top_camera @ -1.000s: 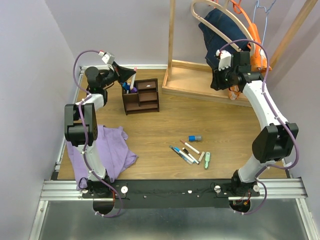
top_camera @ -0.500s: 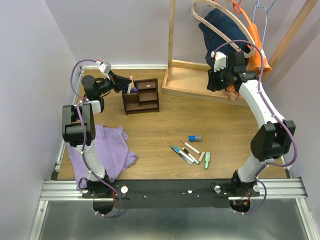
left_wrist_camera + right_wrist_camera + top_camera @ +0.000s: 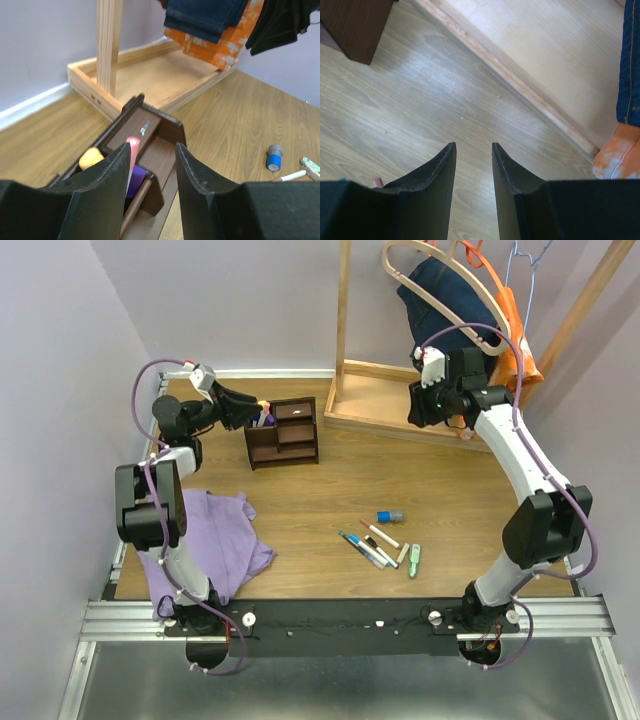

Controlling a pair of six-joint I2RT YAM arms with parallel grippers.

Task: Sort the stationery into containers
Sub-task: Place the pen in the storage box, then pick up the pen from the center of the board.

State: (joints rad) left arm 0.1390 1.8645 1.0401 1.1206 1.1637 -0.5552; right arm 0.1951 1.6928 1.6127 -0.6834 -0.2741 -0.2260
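Dark organiser [image 3: 170, 131] with markers [image 3: 132, 150] inside

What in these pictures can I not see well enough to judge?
- Left wrist: the left gripper hides the lower parts of the stored pens in the organiser.
- Top external: the loose pens are too small to count.
- Right wrist: a pink object sits mostly behind a finger.

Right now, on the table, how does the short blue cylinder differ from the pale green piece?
The blue cylinder is stubby with a grey end; the pale green piece is slimmer. The cylinder lies alone, pointing sideways; the green piece points toward the arms, beside the pens. Both lie on the table, outside the organiser.
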